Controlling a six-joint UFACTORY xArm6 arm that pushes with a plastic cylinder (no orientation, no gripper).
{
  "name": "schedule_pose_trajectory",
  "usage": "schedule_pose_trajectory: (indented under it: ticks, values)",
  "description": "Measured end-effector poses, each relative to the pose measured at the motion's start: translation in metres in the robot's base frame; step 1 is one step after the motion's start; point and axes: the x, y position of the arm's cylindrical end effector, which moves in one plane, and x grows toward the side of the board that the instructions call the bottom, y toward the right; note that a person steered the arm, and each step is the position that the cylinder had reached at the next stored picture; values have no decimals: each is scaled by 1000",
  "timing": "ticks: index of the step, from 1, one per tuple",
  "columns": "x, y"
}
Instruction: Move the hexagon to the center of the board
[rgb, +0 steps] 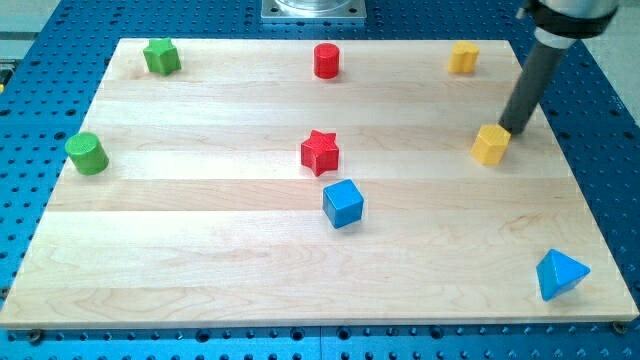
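Observation:
A yellow hexagon block (491, 145) lies on the wooden board (200, 230) towards the view's right, at about mid height. My tip (515, 131) is on the board just to the upper right of the hexagon, at or very near its edge. The dark rod rises from the tip towards the view's top right. At the board's centre stands a red star (320, 152), with a blue cube (343, 203) just below and to its right.
A second yellow block (463, 57), shape unclear, sits at the top right. A red cylinder (326, 61) is at top centre, a green star (161, 56) at top left, a green cylinder (87, 153) at the left edge, and a blue triangle (560, 274) at bottom right.

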Motion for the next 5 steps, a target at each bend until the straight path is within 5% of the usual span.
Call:
schedule_pose_trajectory:
  ticks: [1, 2, 3, 5]
  values:
    - [36, -13]
    - [3, -37]
    - [45, -92]
    - [74, -80]
